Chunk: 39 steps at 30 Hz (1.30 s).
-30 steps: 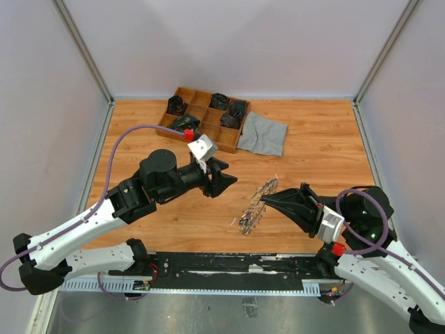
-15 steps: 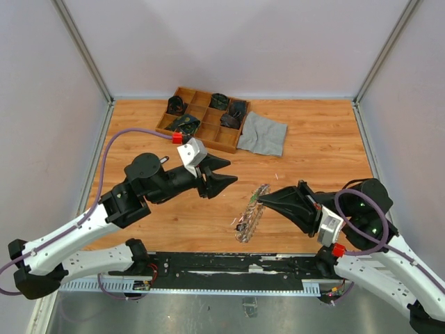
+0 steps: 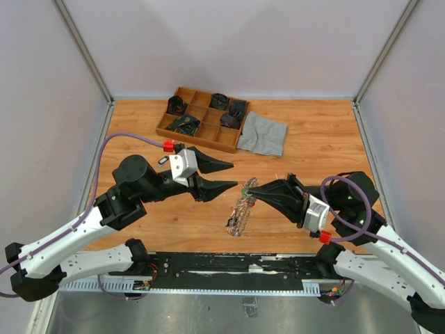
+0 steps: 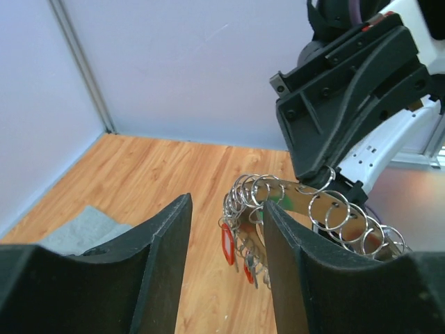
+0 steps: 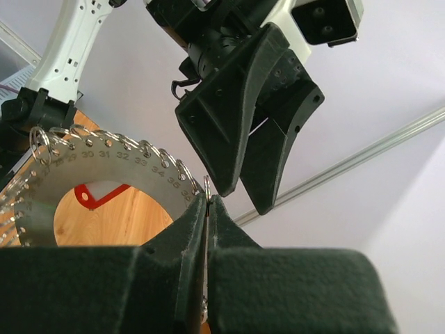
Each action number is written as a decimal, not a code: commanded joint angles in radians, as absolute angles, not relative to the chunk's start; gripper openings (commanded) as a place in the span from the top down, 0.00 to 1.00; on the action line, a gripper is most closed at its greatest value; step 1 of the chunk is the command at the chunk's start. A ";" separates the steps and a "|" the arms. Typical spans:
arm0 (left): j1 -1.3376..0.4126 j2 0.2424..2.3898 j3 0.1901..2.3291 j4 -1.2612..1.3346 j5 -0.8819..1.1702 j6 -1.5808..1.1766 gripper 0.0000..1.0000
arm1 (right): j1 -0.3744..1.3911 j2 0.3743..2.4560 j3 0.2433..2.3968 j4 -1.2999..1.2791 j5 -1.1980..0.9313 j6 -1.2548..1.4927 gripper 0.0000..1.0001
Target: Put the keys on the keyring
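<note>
The keyring (image 3: pixel 240 207), a metal disc edged with many small rings, hangs tilted above the table near the centre. My right gripper (image 3: pixel 249 186) is shut on its upper rim; the right wrist view shows the jaws (image 5: pixel 207 198) pinching the numbered plate (image 5: pixel 90 163) edge-on. Silver keys with red tags (image 4: pixel 228 243) dangle from the rings. My left gripper (image 3: pixel 231 175) is open just left of the ring's top. In its wrist view the ring (image 4: pixel 299 202) lies beyond the gripper's gap (image 4: pixel 226 209), partly behind the right finger.
A wooden compartment tray (image 3: pixel 201 118) with dark items sits at the back left. A grey cloth (image 3: pixel 263 133) lies beside it. Both arm bases and a black rail (image 3: pixel 229 268) line the near edge.
My right gripper has carried the keyring leftward toward the left gripper. The left arm has risen and turned, and its fingers now point at the ring's top.
</note>
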State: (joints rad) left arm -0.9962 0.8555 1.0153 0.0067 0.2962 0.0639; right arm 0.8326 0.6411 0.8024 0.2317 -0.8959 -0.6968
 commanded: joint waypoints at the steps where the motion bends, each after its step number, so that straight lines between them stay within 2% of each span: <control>1: -0.999 0.830 1.013 0.054 0.366 0.109 0.50 | 0.850 0.631 0.810 0.366 -0.864 -0.653 0.99; 16: -1.074 0.816 0.995 0.100 0.284 0.199 0.59 | 0.890 0.698 0.795 0.536 -0.821 -0.585 0.99; 22: -1.062 0.758 0.896 0.145 0.001 0.122 0.59 | 0.897 0.682 0.784 0.472 -0.760 -0.585 0.99; 30: -0.775 0.781 0.743 0.087 -0.114 -0.159 0.58 | 0.897 0.630 0.740 0.363 -0.657 -0.579 1.00; 36: -0.502 0.928 0.732 -0.082 -0.256 -0.405 0.56 | 0.897 0.663 0.779 0.248 -0.580 -0.520 0.98; 39: -0.394 1.031 0.728 -0.142 -0.292 -0.486 0.59 | 0.897 0.691 0.815 0.174 -0.567 -0.474 0.97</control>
